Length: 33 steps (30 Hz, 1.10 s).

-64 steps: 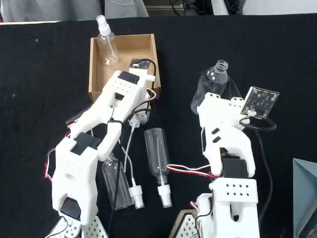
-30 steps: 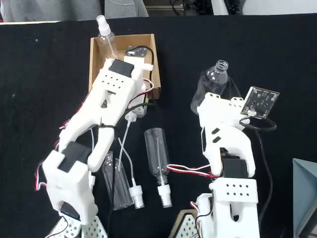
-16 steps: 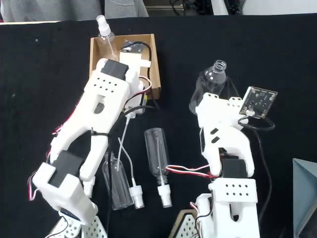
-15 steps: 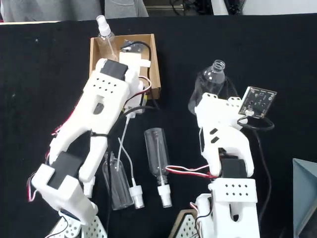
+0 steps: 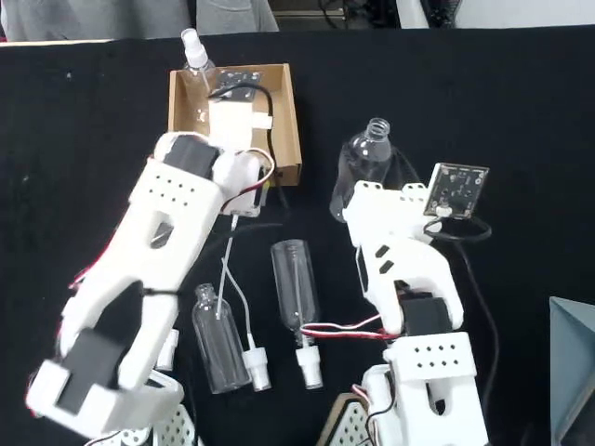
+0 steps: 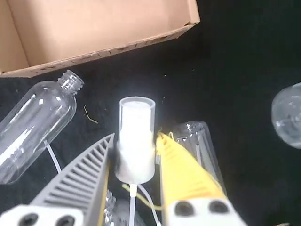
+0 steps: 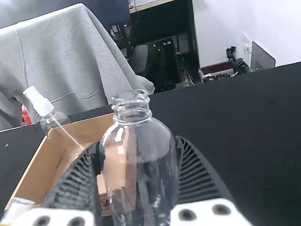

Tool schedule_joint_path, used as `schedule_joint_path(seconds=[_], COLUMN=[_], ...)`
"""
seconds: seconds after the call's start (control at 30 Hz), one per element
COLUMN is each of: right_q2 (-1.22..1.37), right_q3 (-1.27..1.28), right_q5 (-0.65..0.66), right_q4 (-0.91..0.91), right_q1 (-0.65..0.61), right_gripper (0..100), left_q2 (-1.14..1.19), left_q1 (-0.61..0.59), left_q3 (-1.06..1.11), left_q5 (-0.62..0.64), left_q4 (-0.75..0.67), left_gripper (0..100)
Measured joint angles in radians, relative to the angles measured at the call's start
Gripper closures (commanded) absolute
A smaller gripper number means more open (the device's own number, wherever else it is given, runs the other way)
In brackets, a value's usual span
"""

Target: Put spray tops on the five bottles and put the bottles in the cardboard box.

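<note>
The left arm has lifted up, and the right arm has slid its bottle closer to the box.

The left gripper (image 6: 135,141) is clamped on a white spray top (image 6: 136,117) with a thin tube hanging under it, just outside the front edge of the cardboard box (image 5: 290,111). The right gripper (image 7: 137,157) squeezes a clear bottle (image 5: 364,163) that stands upright with its neck open, near the box's side wall but not touching. One topped bottle (image 5: 195,58) stands in the box's far corner. On the black table (image 5: 521,111), a bare bottle (image 5: 216,339) and a capped bottle (image 5: 294,283) lie side by side. Open table lies between them and the box.
</note>
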Motion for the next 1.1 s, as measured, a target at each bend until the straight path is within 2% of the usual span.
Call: schedule_joint_path(seconds=[0.5, 0.63, 1.1], right_q2=[0.000, 0.000, -0.002], right_q3=[0.020, 0.020, 0.058], right_q5=[0.000, 0.046, 0.204], right_q4=[0.000, 0.000, 0.000], right_q1=[-0.074, -0.081, -0.221], right_gripper=[98.7, 98.8, 98.8], left_q2=[-0.385, -0.473, -0.591], left_q1=[-0.101, -0.138, -0.193], left_q3=[0.336, 0.400, 0.439], left_q5=[0.133, 0.169, 0.198], left_q4=[-0.290, -0.350, -0.381], left_gripper=[97, 97, 97])
